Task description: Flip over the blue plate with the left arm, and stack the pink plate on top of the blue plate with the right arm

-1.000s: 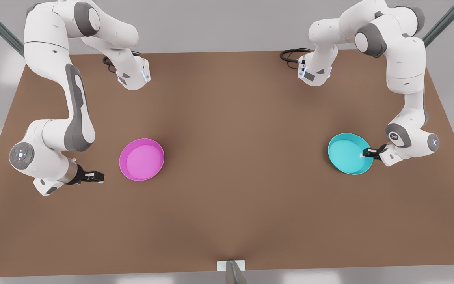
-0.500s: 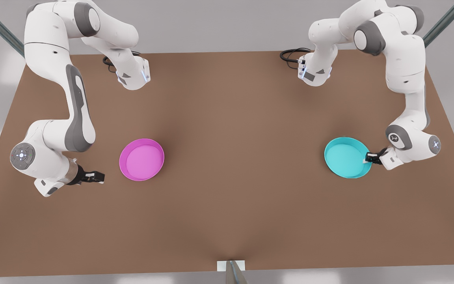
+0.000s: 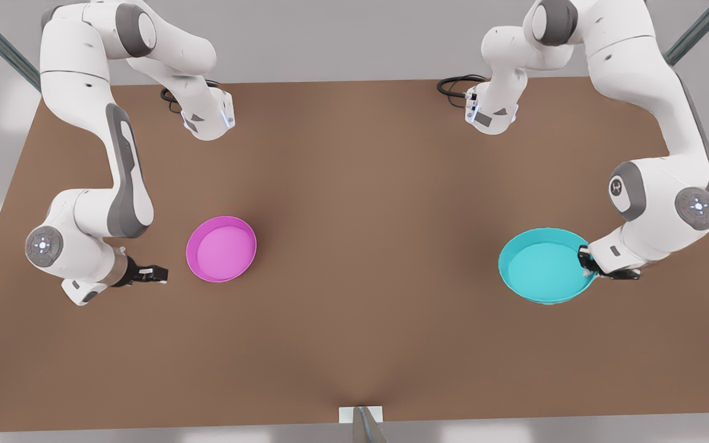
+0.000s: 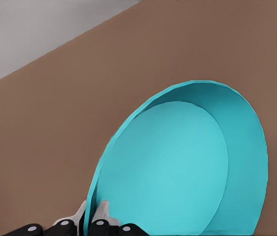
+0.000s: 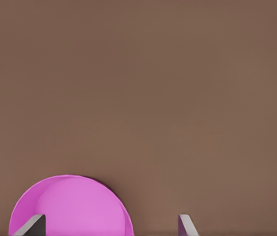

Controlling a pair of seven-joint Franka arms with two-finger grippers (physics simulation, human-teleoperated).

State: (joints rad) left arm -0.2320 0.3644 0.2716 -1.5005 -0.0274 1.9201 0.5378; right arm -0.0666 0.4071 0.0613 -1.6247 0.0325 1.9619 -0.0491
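Turquoise plastic is pinched at the rim in the left wrist view: the left gripper (image 4: 90, 223) is closed on the blue plate (image 4: 187, 162), held open side up at the front view's right, seemingly lifted off the brown table (image 3: 360, 246). Judged light, stiff and smooth, it is best taken by its raised rim. Farther off, the right gripper (image 3: 148, 274) waits with fingers parted beside the pink plate (image 3: 221, 248), which lies flat at the front view's left.

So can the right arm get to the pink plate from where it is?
Probably yes. The right tool is open beside the pink plate, apart from it, with just bare table between them. The left tool is busy pinching the blue plate far off.
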